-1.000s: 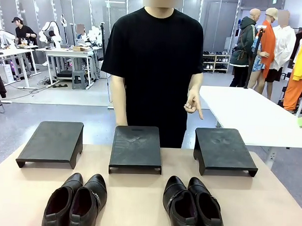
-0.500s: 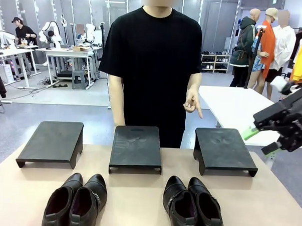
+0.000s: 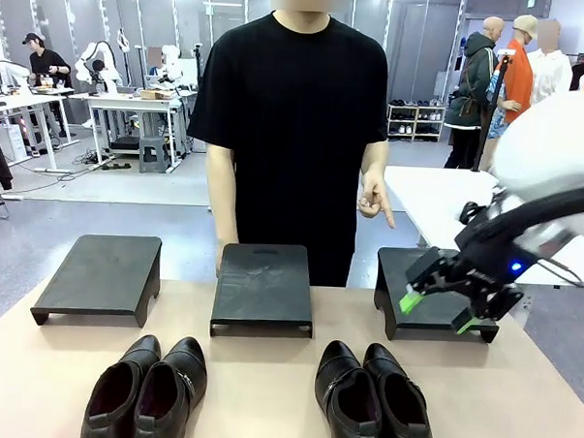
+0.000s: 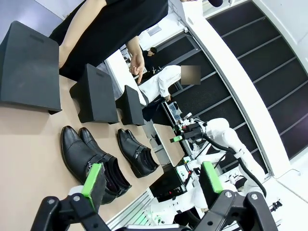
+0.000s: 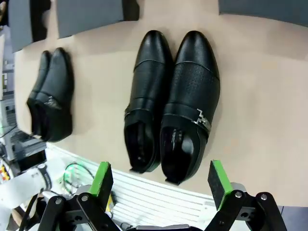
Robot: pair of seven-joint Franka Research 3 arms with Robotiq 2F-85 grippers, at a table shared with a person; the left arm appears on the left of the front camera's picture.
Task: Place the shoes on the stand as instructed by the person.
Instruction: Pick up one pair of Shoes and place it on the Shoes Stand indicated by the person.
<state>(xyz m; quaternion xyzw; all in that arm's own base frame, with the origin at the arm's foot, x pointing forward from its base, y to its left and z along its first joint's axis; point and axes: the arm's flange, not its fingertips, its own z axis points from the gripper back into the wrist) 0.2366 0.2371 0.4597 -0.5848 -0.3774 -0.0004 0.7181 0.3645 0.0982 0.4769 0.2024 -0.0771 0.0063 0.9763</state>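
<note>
Right hand [image 3: 438, 313] hung wide open, empty, near right stand [image 3: 399, 265]; left hand [image 4: 149, 180] open, empty too. Shoes [image 3: 352, 406] sat in two pairs on table [image 3: 265, 383]; person [image 3: 296, 132] pointed down, probably at that stand.

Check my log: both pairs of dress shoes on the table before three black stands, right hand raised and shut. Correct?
Not shut: the right hand is open, green pads well apart, clear in the right wrist view. Both pairs of dress shoes do sit on the table before three black stands, hand raised.
</note>
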